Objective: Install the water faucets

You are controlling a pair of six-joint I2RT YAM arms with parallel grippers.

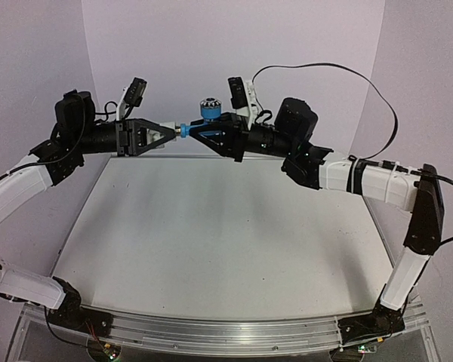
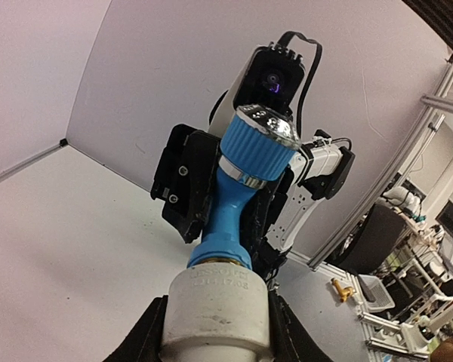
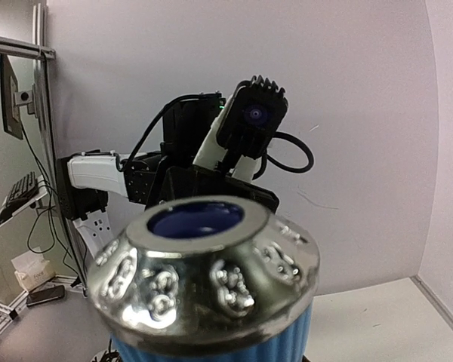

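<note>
The light-blue water faucet (image 1: 205, 123) is held in the air above the table's far edge, its silvery knob (image 1: 209, 105) pointing up. My right gripper (image 1: 201, 133) is shut on its blue body. My left gripper (image 1: 171, 132) is shut on a small white cylindrical fitting (image 2: 215, 302), whose end meets the faucet's blue threaded end (image 2: 225, 253). In the left wrist view the faucet (image 2: 238, 196) rises from the fitting between the right gripper's black fingers (image 2: 183, 181). In the right wrist view the knob (image 3: 204, 279) fills the foreground and hides my right fingers.
The white table (image 1: 226, 241) lies below both arms, with walls close behind and at the sides. A black cable (image 1: 362, 79) loops over the right arm. An aluminium rail (image 1: 226, 332) runs along the near edge.
</note>
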